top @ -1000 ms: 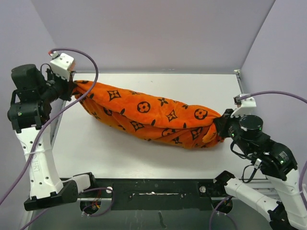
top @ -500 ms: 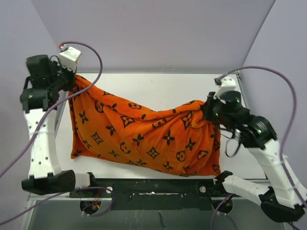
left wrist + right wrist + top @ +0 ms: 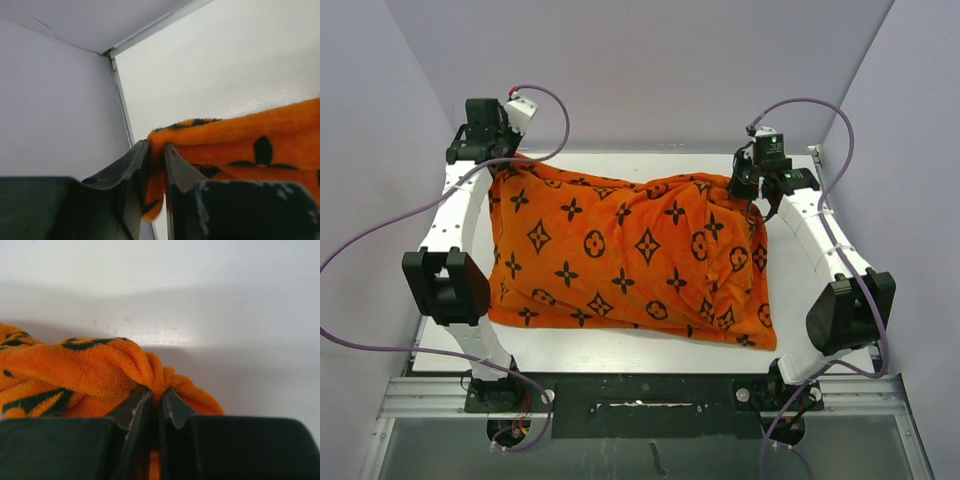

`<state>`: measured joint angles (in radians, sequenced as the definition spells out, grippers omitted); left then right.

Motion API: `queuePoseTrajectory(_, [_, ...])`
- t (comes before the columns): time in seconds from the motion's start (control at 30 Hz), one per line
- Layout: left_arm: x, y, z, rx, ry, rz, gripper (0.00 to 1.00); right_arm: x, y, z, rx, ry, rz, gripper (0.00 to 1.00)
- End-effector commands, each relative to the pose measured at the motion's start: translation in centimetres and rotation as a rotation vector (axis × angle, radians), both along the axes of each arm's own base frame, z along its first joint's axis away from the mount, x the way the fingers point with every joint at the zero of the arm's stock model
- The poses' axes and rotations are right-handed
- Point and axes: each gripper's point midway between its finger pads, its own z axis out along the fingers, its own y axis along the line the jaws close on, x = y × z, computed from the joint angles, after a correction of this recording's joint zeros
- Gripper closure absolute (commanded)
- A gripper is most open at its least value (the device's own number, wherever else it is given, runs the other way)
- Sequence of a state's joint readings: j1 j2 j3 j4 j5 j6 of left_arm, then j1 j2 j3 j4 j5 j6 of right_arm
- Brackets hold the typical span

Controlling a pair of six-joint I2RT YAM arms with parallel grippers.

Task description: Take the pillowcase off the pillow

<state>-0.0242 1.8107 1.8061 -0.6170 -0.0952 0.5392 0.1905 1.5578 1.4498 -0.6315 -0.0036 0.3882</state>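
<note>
You have a plain white table before you, closed in by pale panels on the left, right and far sides. On it lies the orange pillowcase with black flower and diamond motifs, spread wide across the middle. Its near edge rests on the table, just short of the near rim, and its two far corners stand raised at far left and far right. Bare table shows as a strip along the near side and beyond the fabric.
</note>
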Motion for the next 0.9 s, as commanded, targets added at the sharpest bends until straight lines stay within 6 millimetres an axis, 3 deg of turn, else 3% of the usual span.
queuePoseTrajectory(0.0, [0.9, -0.2, 8.7, -0.013, -0.216, 0.014, 0.71, 4.8, 1.2, 6.5, -0.002, -0.215, 0.054, 1.00])
queuePoseTrajectory(0.07, [-0.1, -1.6, 9.1, -0.042, -0.189, -0.043, 0.57, 5.7, 0.6, 6.3, -0.033, -0.200, 0.026, 0.95])
queuePoseTrajectory(0.1, [-0.7, -2.4, 9.1, -0.059, -0.170, -0.074, 0.52, 6.0, 0.3, 6.4, -0.047, -0.199, 0.009, 0.86])
queuePoseTrajectory(0.2, [-2.8, -5.5, 9.4, -0.092, -0.127, -0.168, 0.24, 6.8, -0.5, 7.1, -0.069, -0.215, -0.035, 0.72])
queuePoseTrajectory(0.33, [-5.8, -11.3, 8.0, -0.148, -0.044, -0.329, 0.20, 7.1, -1.2, 8.5, -0.091, -0.227, -0.077, 0.26])
queuePoseTrajectory(0.4, [-7.5, -14.4, 6.2, -0.179, 0.019, -0.409, 0.12, 6.8, -1.3, 9.3, -0.101, -0.229, -0.077, 0.17])
queuePoseTrajectory(0.53, [-10.0, -18.5, 1.0, -0.212, 0.136, -0.512, 0.13, 4.7, -1.2, 9.7, -0.111, -0.227, -0.061, 0.13])
queuePoseTrajectory(0.67, [-10.3, -19.8, -2.8, -0.249, 0.210, -0.509, 0.19, 1.5, 0.1, 7.7, -0.110, -0.191, -0.009, 0.16])
queuePoseTrajectory(0.87, [-11.6, -19.2, -7.9, -0.251, 0.296, -0.476, 0.53, -2.6, 2.1, 3.6, -0.078, -0.114, 0.073, 0.19])
